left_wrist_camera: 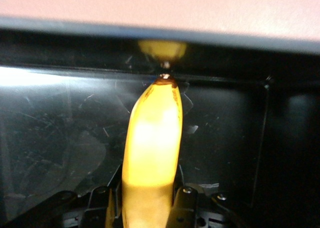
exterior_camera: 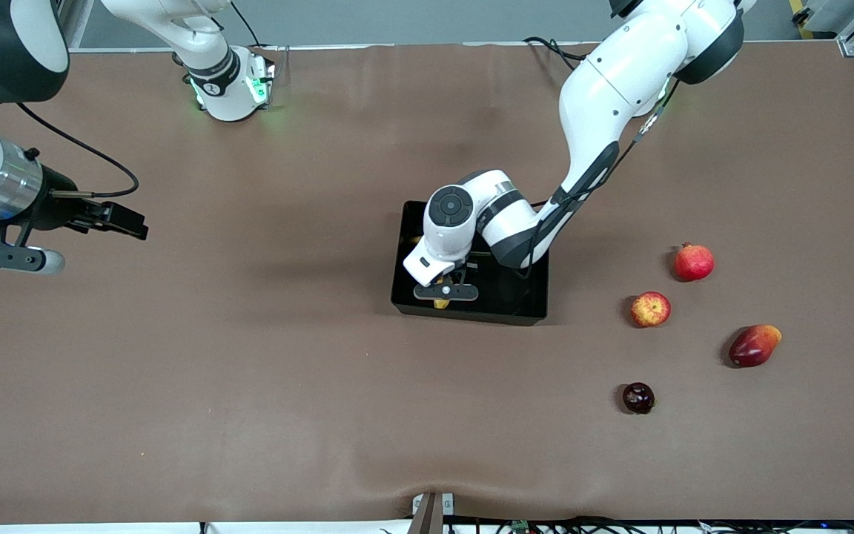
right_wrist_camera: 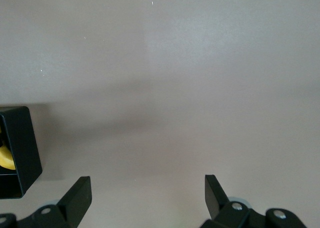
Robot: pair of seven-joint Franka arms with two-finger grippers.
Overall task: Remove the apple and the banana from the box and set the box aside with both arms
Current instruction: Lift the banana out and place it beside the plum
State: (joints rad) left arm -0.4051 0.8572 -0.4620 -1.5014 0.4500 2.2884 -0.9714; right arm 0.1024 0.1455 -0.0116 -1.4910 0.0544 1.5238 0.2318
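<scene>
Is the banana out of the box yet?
No. The banana lies inside the box, with the left tool shut on it.

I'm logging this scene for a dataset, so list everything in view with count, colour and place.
box: one, glossy black, mid-table.
banana: one, yellow, inside the box.
apple: one, red and yellow, on the table toward the left arm's end.
pomegranate: one, red, farther from the camera than the apple.
mango: one, dark red-orange, nearer than the apple.
dark round fruit: one, deep maroon, nearest the camera.
left gripper: shut on the banana, in the box.
right gripper: open, waiting over bare table.
</scene>
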